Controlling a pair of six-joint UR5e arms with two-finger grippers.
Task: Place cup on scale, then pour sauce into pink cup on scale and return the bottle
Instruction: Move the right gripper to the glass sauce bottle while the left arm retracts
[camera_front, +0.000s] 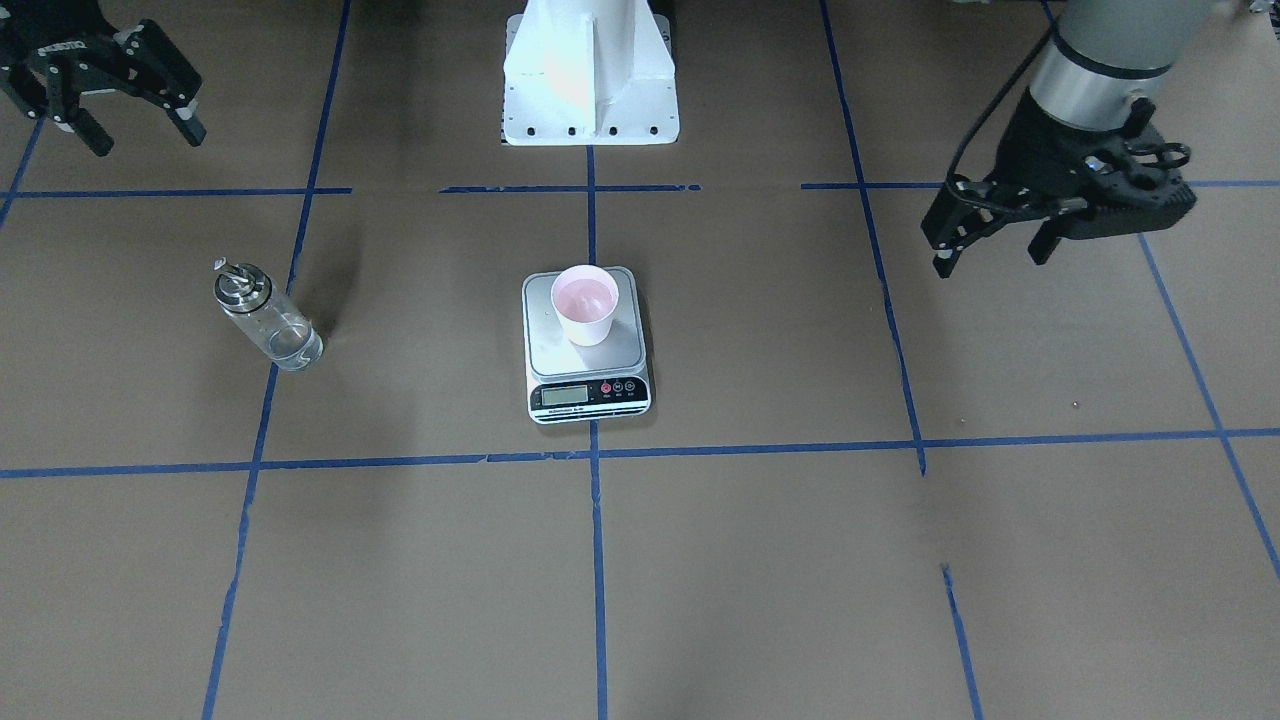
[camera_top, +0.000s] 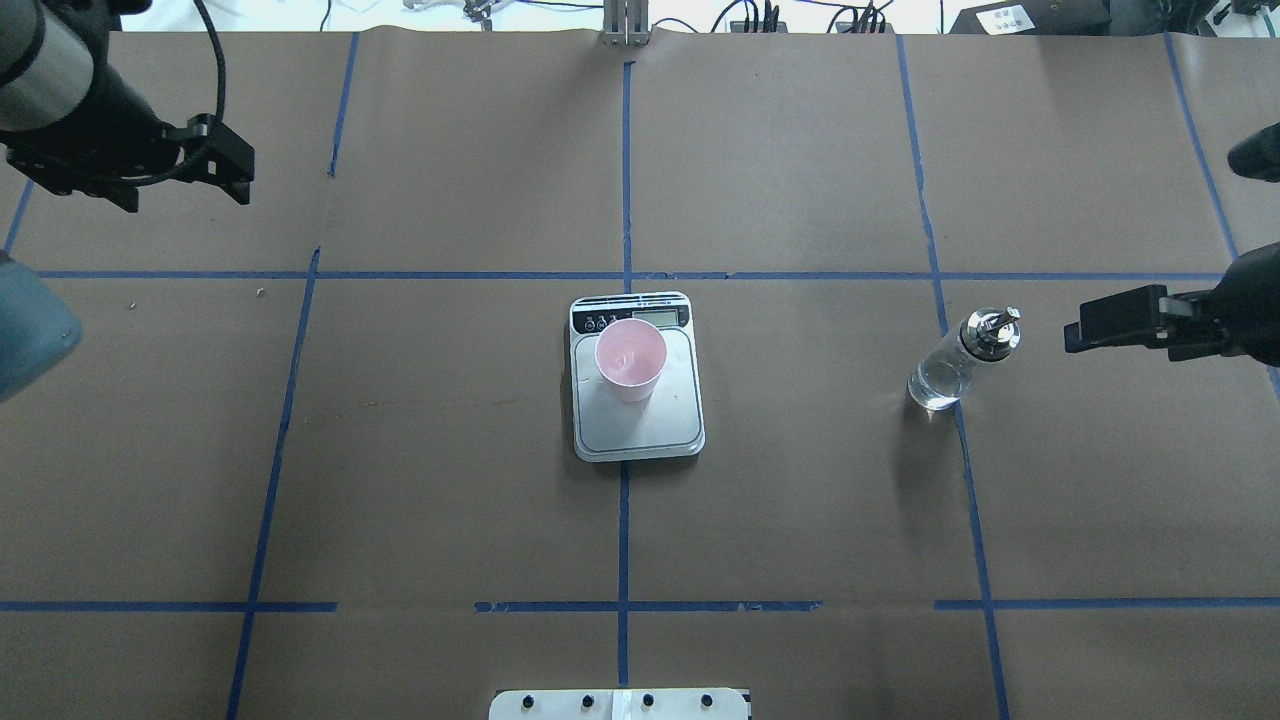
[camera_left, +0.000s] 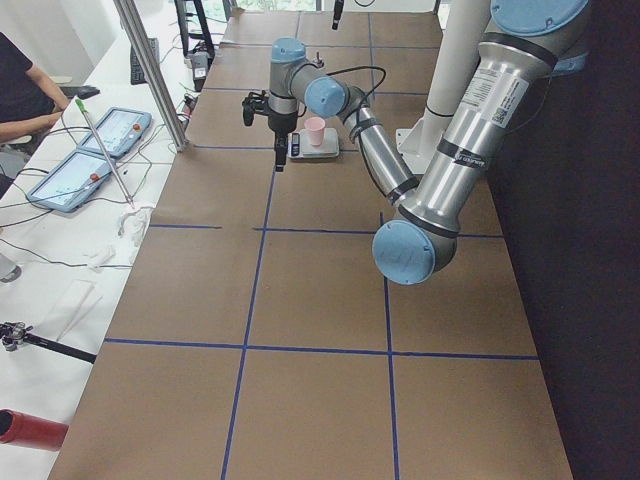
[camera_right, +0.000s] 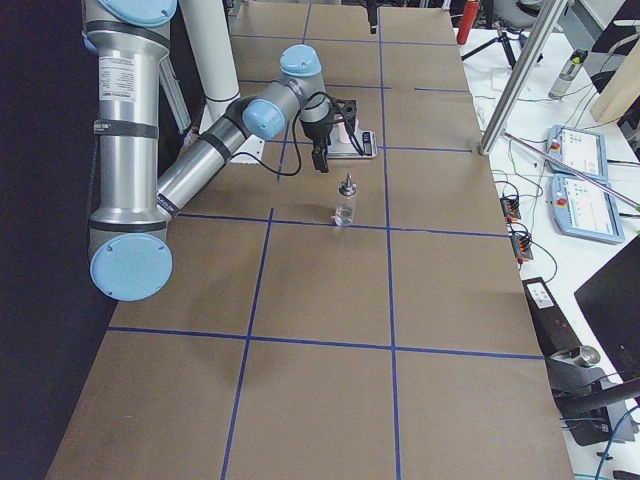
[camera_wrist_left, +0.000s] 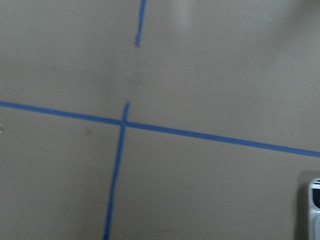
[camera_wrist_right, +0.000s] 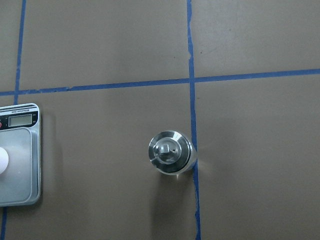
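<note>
Right claw (camera_front: 143, 130): fingers apart, empty. The bottle (camera_wrist_right: 170, 152) stands upright on the tabletop below it, and the cup (camera_front: 585, 303) sits on the scale (camera_front: 550, 340) farther off. Left claw (camera_front: 995, 250): fingers apart, empty. Probable step: grasp bottle. Descend centred; close on the glass under the cap. The right wrist view gives cap centring; the front view shows liquid level.

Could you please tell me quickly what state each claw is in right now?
Left claw: open, holding nothing.
Right claw: open, holding nothing.

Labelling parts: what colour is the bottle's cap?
Shiny silver metal; the cap shows best in the right wrist view.
</note>
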